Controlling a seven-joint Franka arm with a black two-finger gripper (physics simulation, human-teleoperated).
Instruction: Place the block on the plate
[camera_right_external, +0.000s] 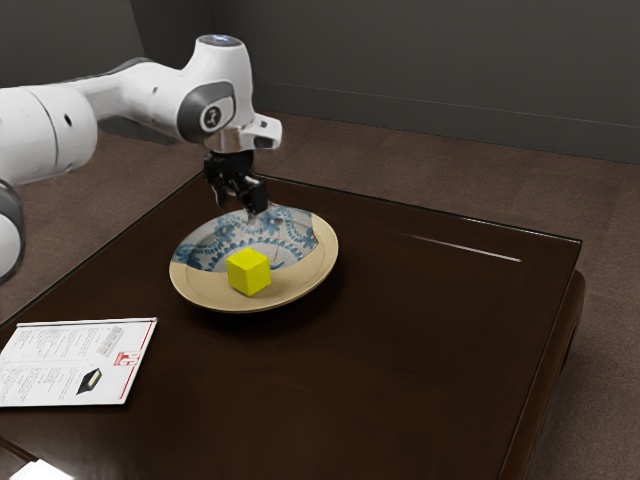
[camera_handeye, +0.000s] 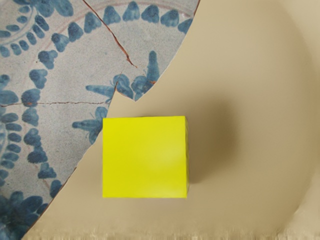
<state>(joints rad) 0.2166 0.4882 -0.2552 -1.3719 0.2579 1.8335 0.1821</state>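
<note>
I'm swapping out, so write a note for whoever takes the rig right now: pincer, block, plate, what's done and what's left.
Pincer: above the plate, not holding the block; whether it is open or shut, I can't tell.
Block: on the plate's plain tan part, close to the edge of the blue pattern.
Done: the yellow block is on the plate.
Left: probably nothing but drawing the arm clear without nudging the block.
</note>
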